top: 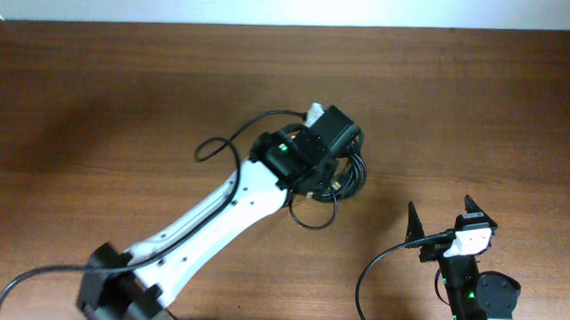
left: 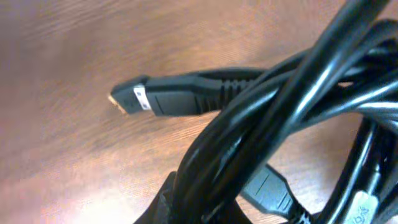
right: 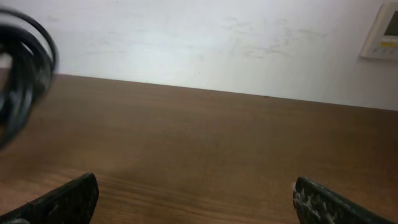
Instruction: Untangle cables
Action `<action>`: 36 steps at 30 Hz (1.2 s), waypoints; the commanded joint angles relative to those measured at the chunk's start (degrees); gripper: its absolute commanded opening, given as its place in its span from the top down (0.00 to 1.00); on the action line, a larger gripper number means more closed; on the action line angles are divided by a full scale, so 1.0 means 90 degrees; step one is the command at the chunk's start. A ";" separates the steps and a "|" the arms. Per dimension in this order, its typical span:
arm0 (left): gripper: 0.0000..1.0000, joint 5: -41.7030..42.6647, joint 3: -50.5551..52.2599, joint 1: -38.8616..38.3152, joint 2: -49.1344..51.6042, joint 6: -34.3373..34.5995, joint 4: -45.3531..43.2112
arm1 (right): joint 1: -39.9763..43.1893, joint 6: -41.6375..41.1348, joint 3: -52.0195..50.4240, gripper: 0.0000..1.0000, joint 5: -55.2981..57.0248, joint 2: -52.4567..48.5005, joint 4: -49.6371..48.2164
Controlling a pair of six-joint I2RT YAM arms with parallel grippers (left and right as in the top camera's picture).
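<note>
The cables (top: 349, 176) hang as a black bundle from my left gripper, above the table's middle. One thin loop (top: 312, 216) trails toward the front and the left arm's own wire arcs left. My left gripper (top: 325, 142) sits right over the bundle. In the left wrist view, thick-looking black cords (left: 292, 106) cross the frame and run down between the jaws of the left gripper (left: 211, 211), which is shut on them. A metal-tipped plug (left: 134, 99) sticks out left and a second plug (left: 270, 190) lies lower right. My right gripper (top: 445, 218) stands open and empty at the front right, apart from the bundle. Blurred cables (right: 18, 74) show at its view's left edge.
The brown wooden table (top: 126, 78) runs back to a white wall. A white wall panel (right: 382, 31) hangs at the upper right. The right arm's own thicker wire (top: 371, 277) loops by its base at the front edge. The left arm (top: 197, 223) crosses from the front left.
</note>
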State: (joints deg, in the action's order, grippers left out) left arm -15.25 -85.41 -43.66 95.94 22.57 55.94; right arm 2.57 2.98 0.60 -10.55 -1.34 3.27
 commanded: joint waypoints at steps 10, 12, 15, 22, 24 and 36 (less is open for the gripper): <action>1.00 -0.0427 -0.0185 -0.0007 -0.0913 0.3470 0.0068 | -0.0046 -0.0002 -0.0032 0.01 0.0032 0.0007 0.0044; 1.00 -0.0313 -0.0185 -0.0007 -0.0913 0.3470 -0.0226 | -0.0036 -0.0007 -0.0032 0.01 0.0046 0.0007 -0.0058; 1.00 0.0308 -0.0185 -0.0007 -0.0937 0.3468 -0.0393 | -0.0034 -0.1134 0.0114 0.01 -0.0372 0.0007 -0.0838; 1.00 0.1151 -0.0185 -0.0007 -0.1134 0.3466 -0.0206 | -0.0034 -0.2227 0.2166 0.01 -0.1168 0.0007 0.1608; 1.00 0.1154 -0.0185 -0.0007 -0.1219 0.3466 -0.0163 | -0.0034 -0.2225 0.3050 0.01 -0.1168 0.0005 0.2752; 1.00 0.2135 -0.0182 -0.0007 -0.1258 0.3466 0.0058 | -0.0034 -0.2222 0.6499 0.01 -0.3883 -0.3140 0.6674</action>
State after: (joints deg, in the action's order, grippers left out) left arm 1.54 -85.45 -43.66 86.13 53.21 56.55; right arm 2.57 -16.73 56.97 -35.53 -23.14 62.43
